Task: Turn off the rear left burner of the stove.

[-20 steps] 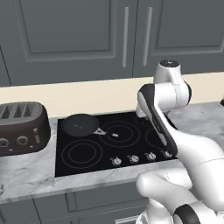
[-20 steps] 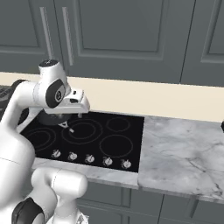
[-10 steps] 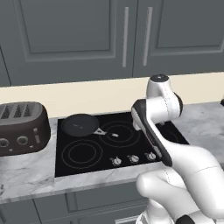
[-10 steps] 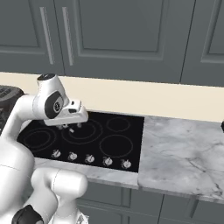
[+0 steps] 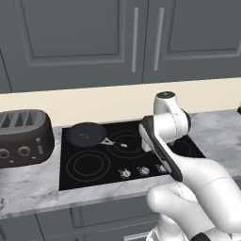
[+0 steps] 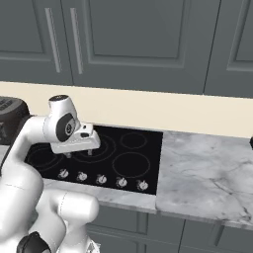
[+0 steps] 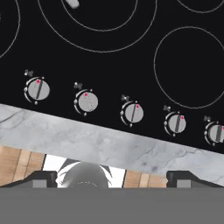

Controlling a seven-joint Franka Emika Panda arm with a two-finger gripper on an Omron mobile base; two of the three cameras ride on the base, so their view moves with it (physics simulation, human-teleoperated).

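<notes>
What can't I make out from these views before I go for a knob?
- Rear left burner: in the left base view the skillet covers it, so its markings are hidden.
- Tiny burner symbols beside the knobs: too small in the hand view to tell which knob drives which zone.
- Rightmost knob: cut off by the hand view's right edge.
- Claw: fingers barely show under the hand in the right base view; its opening is unclear.
</notes>
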